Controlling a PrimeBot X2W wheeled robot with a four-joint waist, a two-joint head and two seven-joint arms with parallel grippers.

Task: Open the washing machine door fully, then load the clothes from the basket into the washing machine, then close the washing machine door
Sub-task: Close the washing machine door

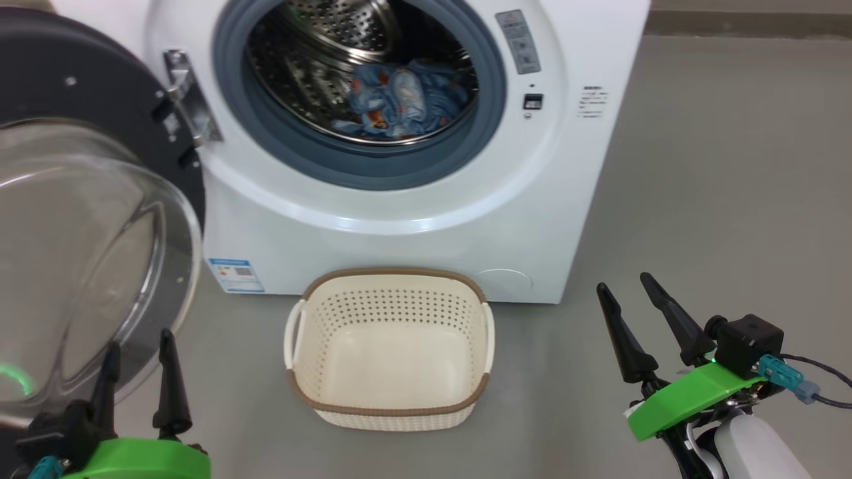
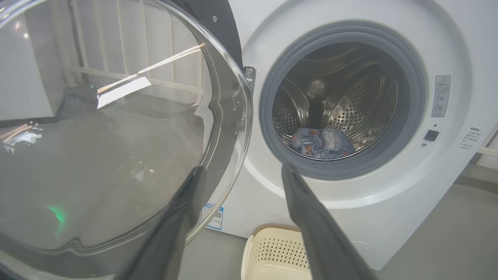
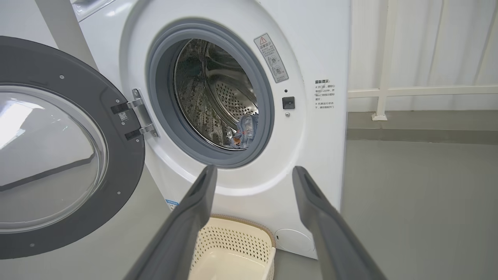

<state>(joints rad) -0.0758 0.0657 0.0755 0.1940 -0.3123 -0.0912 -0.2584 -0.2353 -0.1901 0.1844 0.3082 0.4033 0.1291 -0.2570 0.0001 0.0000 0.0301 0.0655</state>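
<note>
- Grey floor (image 1: 719, 186) lies open right of the washing machine (image 1: 399, 226).
- Your left gripper (image 1: 140, 339), jaws wide and empty, sits beside the swung-out washing machine door (image 1: 80, 253).
- Inside the drum (image 1: 319, 40) lie the clothes (image 1: 399, 100); the basket (image 1: 389, 409) below stands empty.
- Your right gripper (image 1: 624, 282) gapes, holding nothing.

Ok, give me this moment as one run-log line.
washing machine door open | clothes in washing machine | basket empty | left claw open, empty | right claw open, empty | next: close door

light: bright, even | glare: washing machine door (image 2: 123, 88) | shadows: soft
</note>
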